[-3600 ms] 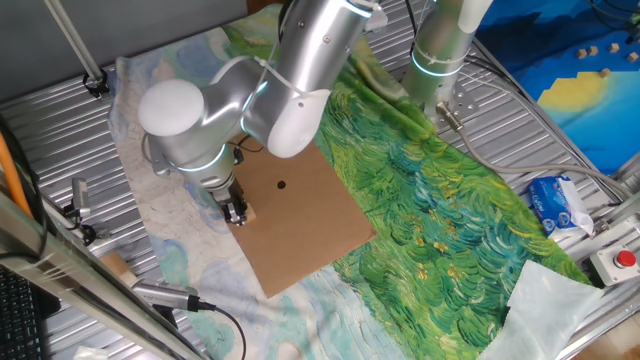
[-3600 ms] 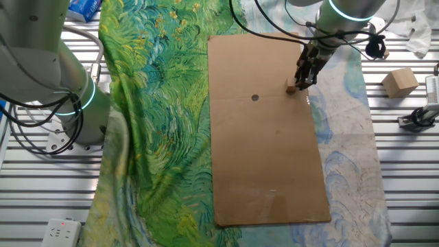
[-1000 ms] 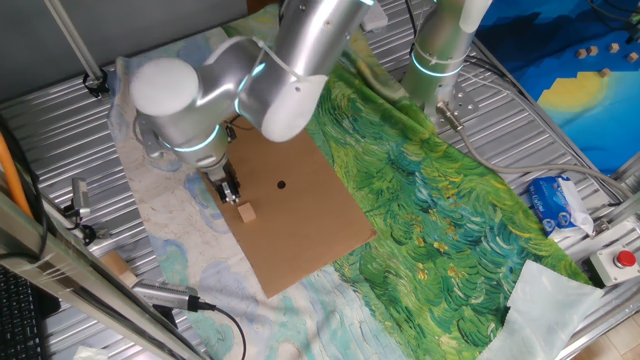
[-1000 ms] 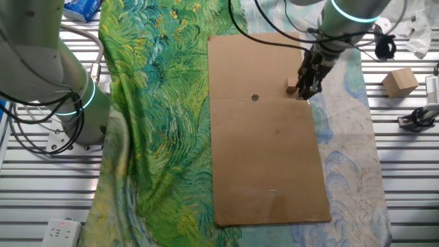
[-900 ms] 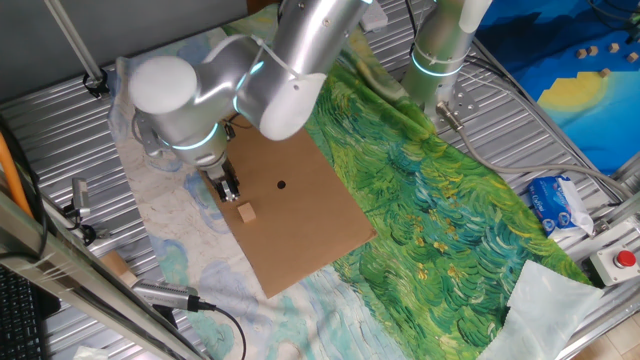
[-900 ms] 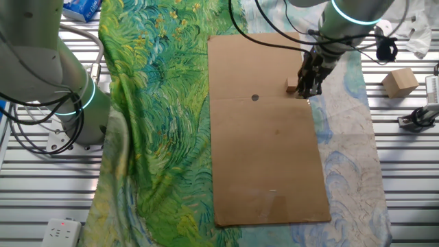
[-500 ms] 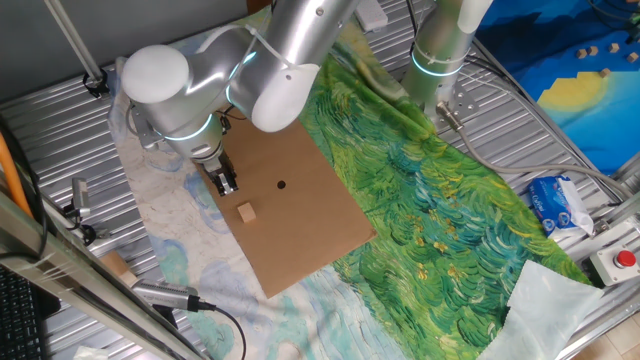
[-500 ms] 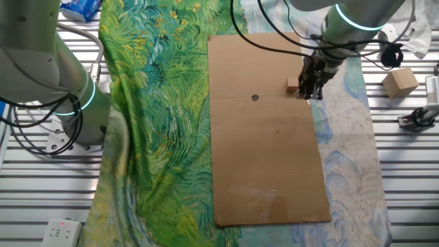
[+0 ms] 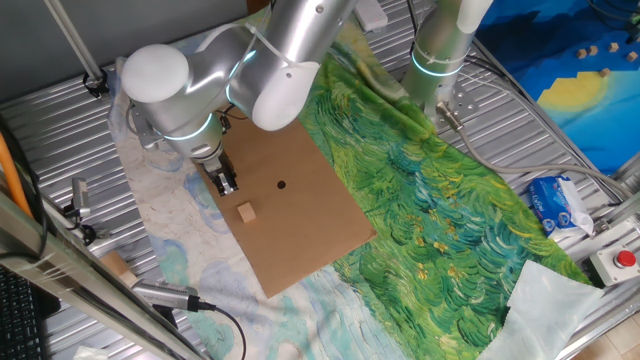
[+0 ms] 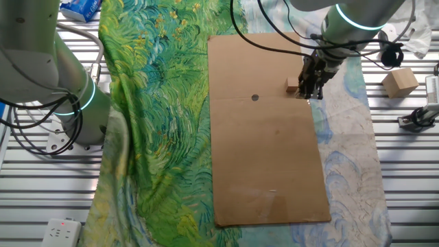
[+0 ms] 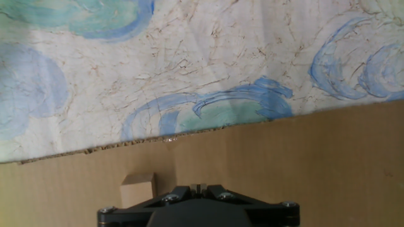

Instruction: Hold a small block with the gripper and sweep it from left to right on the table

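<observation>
End effector [image 9: 227, 184] [image 10: 310, 92]: hangs above the edge of the cardboard sheet [image 9: 290, 210] [image 10: 264, 130] [image 11: 328, 157], fingers drawn together, nothing between them. In the hand view the black fingers of the end effector show at the bottom edge; the closed fingertips are visible at the middle.

Small block [image 9: 245, 211] [image 10: 292, 84] [image 11: 138, 188]: rests on the cardboard near that edge, just beside the end effector and apart from it.

Pale blue swirl cloth [image 9: 165, 215] [image 10: 343, 137] [image 11: 189, 63]: lies under the sheet's edge. Green cloth [image 9: 430, 190] [image 10: 158, 103] borders the opposite side.

Tabletop [image 9: 50, 130] [image 10: 405, 178]: ribbed metal, carries a larger wooden piece [image 10: 400, 82] beyond the blue cloth.
</observation>
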